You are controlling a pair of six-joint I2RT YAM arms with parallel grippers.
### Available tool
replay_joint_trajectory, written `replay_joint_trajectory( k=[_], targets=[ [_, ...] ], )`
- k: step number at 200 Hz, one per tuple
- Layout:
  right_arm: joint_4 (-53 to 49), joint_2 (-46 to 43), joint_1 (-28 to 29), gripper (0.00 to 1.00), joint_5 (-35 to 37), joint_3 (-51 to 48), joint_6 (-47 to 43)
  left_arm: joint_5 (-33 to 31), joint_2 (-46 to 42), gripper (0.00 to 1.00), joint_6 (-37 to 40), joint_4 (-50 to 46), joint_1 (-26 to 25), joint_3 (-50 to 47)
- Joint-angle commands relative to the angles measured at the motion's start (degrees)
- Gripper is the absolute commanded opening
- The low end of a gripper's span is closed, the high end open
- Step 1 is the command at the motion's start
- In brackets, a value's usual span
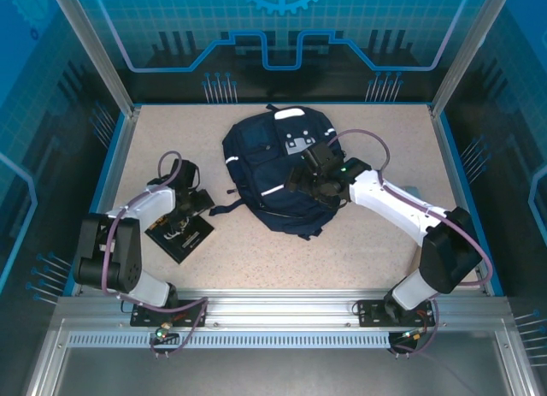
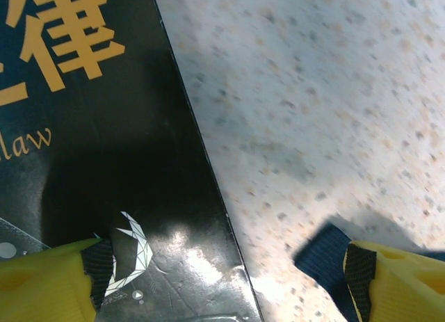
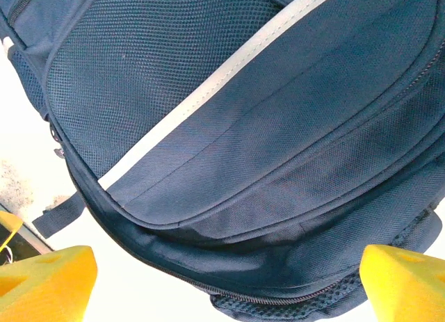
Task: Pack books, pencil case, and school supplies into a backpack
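**Two robot arms at a table: left jaws over a book, right jaws over a backpack**

Seen from above, the left arm (image 1: 141, 206) bends in from the near left corner of a speckled beige table (image 1: 367, 251). Its jaws hang over a thin dark book (image 1: 184, 235), which lies flat on the left side of the table, turned at an angle. It is outside the backpack and just to its left.

In the left wrist view, the book (image 2: 104, 141) has a glossy dark cover with large yellow characters at the top and a small white line drawing lower down. The left jaws are released and stand wide. One yellow fingertip (image 2: 42, 284) is over the cover and the other (image 2: 403, 280) is over bare table (image 2: 327, 92), so they straddle the book's long edge. Whether either fingertip touches the book cannot be told.

In the middle of the table, toward the far side, the navy backpack (image 1: 265, 169) lies flat. It has thin white stripes and a white dotted patch near its far end.

The white right arm (image 1: 402, 203) reaches in from the near right corner, and its jaws hover over the right part of the backpack. In the right wrist view, the backpack (image 3: 243, 127) shows mesh fabric, a pale diagonal stripe and a zip along its lower edge. The yellow fingertips (image 3: 42, 284) sit at the lower corners, far apart. The right jaws are released and grasp nothing.
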Motion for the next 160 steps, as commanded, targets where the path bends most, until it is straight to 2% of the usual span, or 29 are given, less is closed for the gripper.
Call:
replay_joint_trajectory(
  k=[1,47,86,102,127,160],
  targets=[
    [-1.1,1.0,0.7,0.97,-0.6,2.2,0.2,6.1,-0.4,0.86,-0.7,-0.5,-4.0,-1.4],
    [-1.6,2.4,1.1,0.96,-0.4,3.6,-0.4,10.5,-2.8,0.87,-5.6,1.7,-13.4,-3.1],
    [-1.9,4.3,2.5,0.96,-0.3,4.8,-0.7,16.5,-4.1,0.88,-8.5,4.3,-17.1,-2.7],
    [-2.1,5.2,3.0,0.96,-0.5,5.4,-0.8,16.5,-4.9,0.89,-7.6,2.3,-17.1,-0.4],
    [-2.5,6.1,4.3,0.95,0.1,6.5,-1.7,9.9,-8.5,0.92,-5.0,-5.0,-14.9,4.6],
    [-2.6,8.1,7.8,0.93,1.5,9.4,-5.3,10.0,-14.6,0.93,-2.7,-7.5,-4.4,3.1]
  ],
)
